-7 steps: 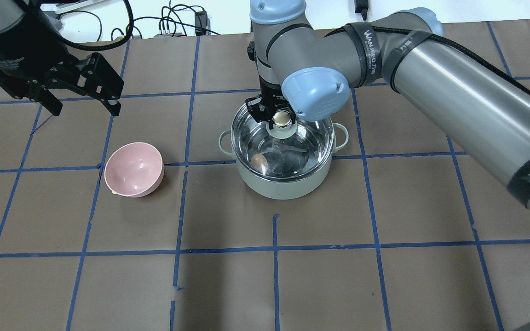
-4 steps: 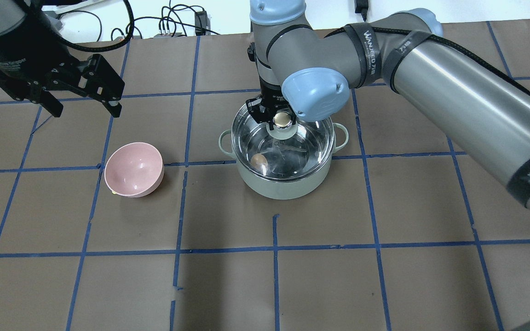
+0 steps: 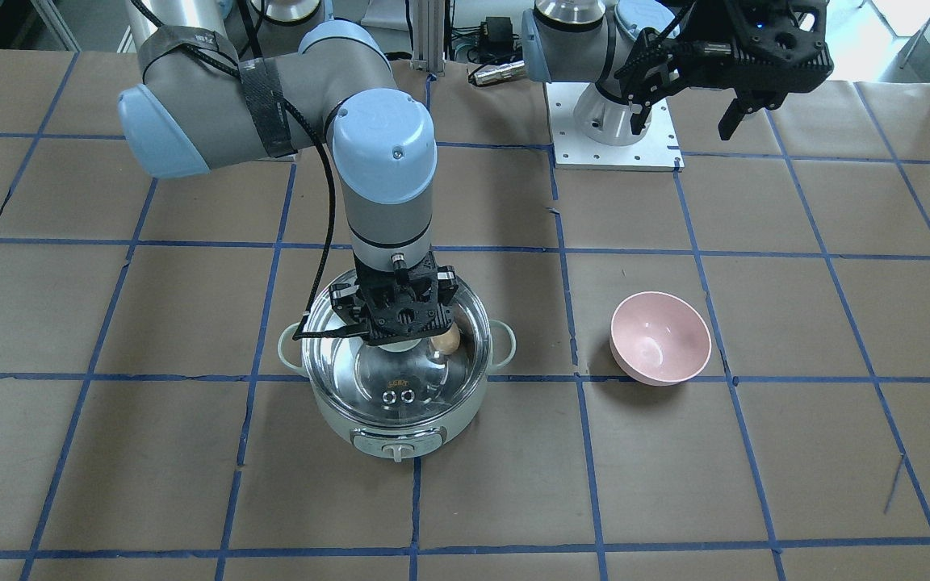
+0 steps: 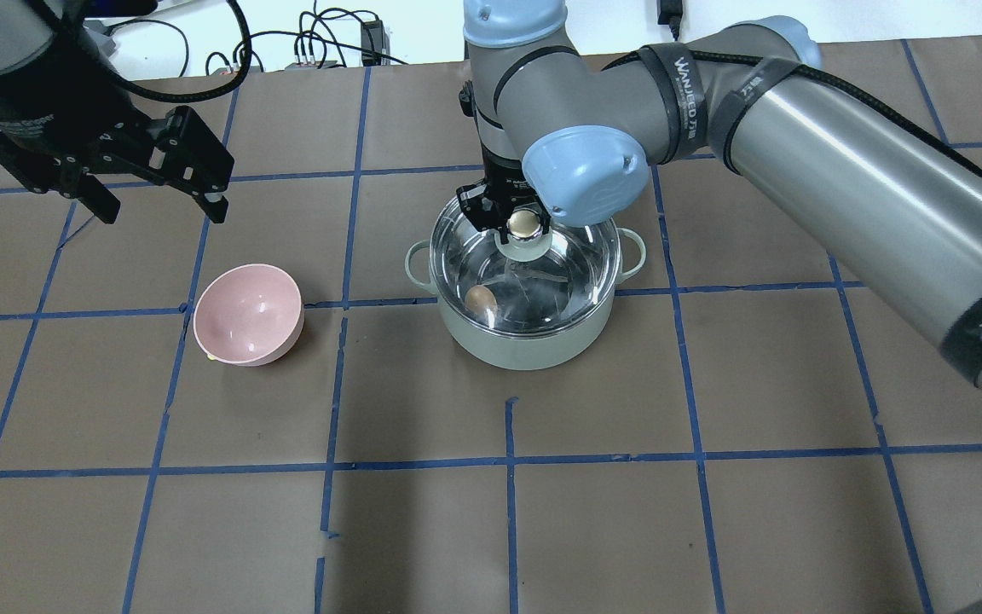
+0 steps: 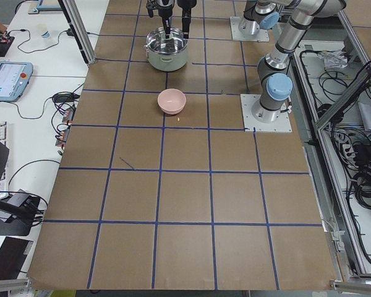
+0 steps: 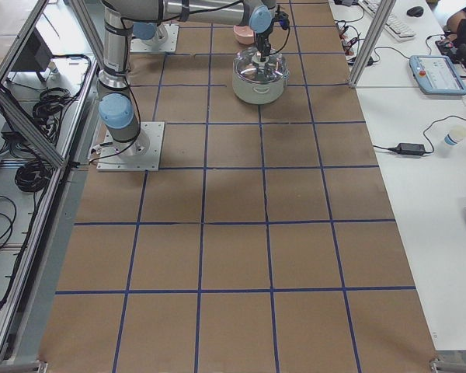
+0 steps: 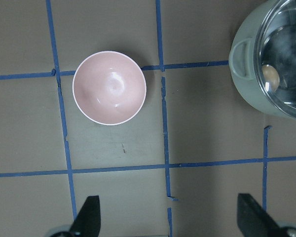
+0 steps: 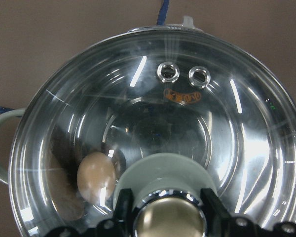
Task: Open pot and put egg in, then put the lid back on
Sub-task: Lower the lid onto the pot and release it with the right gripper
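Note:
The mint-green pot (image 4: pixel 525 345) stands at the table's middle, its control knob facing the front view (image 3: pixel 398 448). The clear glass lid (image 4: pixel 572 269) lies over its mouth. The light-brown egg (image 4: pixel 481 298) rests inside on the steel floor, seen through the glass, also in the right wrist view (image 8: pixel 96 177). My right gripper (image 4: pixel 525 223) reaches straight down, its fingers closed on either side of the lid's beige-gold knob (image 8: pixel 170 224). My left gripper (image 4: pixel 160 209) hangs open and empty above the table, behind and left of the pot.
A pink bowl (image 4: pixel 248 314) sits empty left of the pot, below the left wrist camera (image 7: pixel 109 88). A small yellowish speck lies by its near edge. Cables run along the table's far edge. My right arm's wrist hangs over the pot's back.
My left gripper has drifted slightly and turned a little. My right gripper and the lid's knob have shifted down by a very small amount. The egg has not moved.

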`<action>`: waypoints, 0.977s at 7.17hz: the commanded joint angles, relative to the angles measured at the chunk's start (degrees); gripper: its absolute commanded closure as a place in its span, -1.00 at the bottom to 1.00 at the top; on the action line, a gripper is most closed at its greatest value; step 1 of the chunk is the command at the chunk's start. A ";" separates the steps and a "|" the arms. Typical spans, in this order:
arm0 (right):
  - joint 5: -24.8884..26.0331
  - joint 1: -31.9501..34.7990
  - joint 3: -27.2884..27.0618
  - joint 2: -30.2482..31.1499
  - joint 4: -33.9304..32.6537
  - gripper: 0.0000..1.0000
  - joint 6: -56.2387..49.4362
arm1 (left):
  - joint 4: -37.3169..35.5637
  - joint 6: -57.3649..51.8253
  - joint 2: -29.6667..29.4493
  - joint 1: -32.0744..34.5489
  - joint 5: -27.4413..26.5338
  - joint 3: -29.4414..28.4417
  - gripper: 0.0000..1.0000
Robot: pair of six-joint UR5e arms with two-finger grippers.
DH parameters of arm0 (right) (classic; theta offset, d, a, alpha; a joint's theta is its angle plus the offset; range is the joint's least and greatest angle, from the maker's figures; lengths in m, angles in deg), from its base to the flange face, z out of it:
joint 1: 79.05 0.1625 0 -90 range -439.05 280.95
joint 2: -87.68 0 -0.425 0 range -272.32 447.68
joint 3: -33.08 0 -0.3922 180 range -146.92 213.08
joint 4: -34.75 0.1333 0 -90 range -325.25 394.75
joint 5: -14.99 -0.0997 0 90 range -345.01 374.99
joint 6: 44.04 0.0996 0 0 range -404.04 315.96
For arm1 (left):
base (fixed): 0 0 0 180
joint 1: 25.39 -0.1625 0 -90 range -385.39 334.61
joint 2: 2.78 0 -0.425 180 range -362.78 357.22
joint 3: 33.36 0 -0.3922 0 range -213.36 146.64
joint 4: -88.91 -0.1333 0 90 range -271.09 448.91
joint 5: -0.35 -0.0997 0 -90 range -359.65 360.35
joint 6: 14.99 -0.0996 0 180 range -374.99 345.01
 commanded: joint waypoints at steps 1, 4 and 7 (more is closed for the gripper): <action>0.12 0.00 -0.06 -0.06 -0.62 0.96 -0.51 | 0.00 0.11 0.29 0.00 -0.16 0.12 -0.93; 0.12 0.00 -0.15 -0.15 -0.71 0.96 -0.95 | 0.17 -0.24 0.38 0.09 -0.52 0.47 -0.93; 1.43 0.00 -0.15 -0.32 -0.10 0.22 -0.17 | -0.27 -0.33 0.99 0.09 -0.25 1.61 -0.91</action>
